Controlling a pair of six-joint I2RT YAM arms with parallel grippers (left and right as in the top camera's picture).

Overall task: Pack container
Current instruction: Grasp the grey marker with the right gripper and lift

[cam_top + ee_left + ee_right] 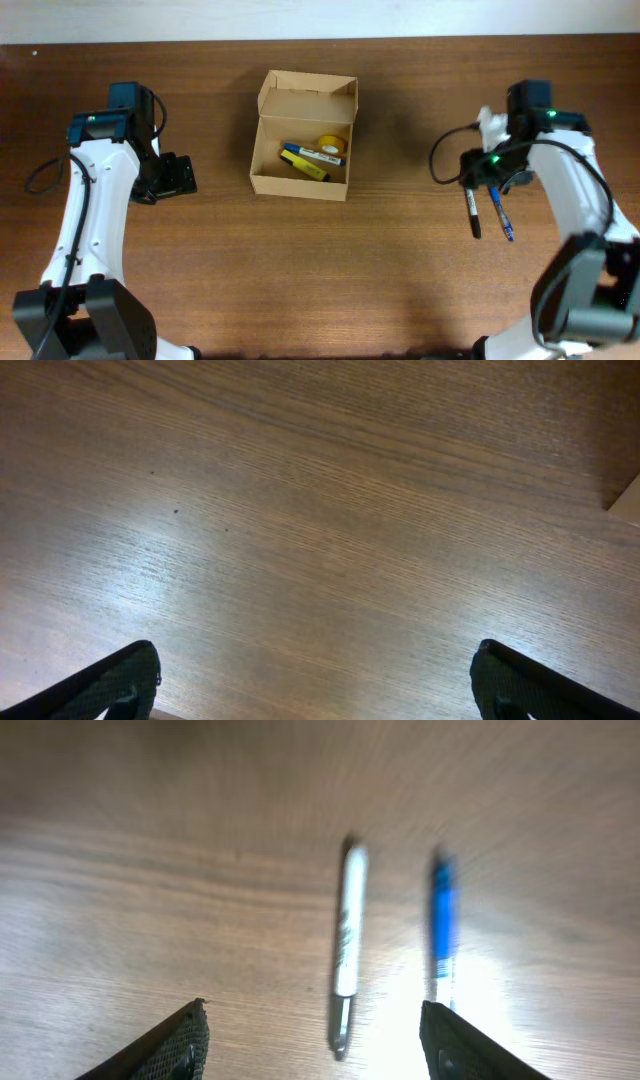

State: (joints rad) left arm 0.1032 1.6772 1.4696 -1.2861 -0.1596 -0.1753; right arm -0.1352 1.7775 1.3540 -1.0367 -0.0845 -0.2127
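Right gripper (312,1012) wide above grey pen (345,955) and blue pen (443,925), poised to grab; left gripper (318,658) wide, idle; box (298,186) open for loading.

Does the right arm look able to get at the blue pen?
Probably yes: the right gripper hovers above the blue pen, fingers open, nothing covering it; the other pen lies close beside.

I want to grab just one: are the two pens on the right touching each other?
Apart. The right wrist view shows bare table between the blue pen and the other pen.
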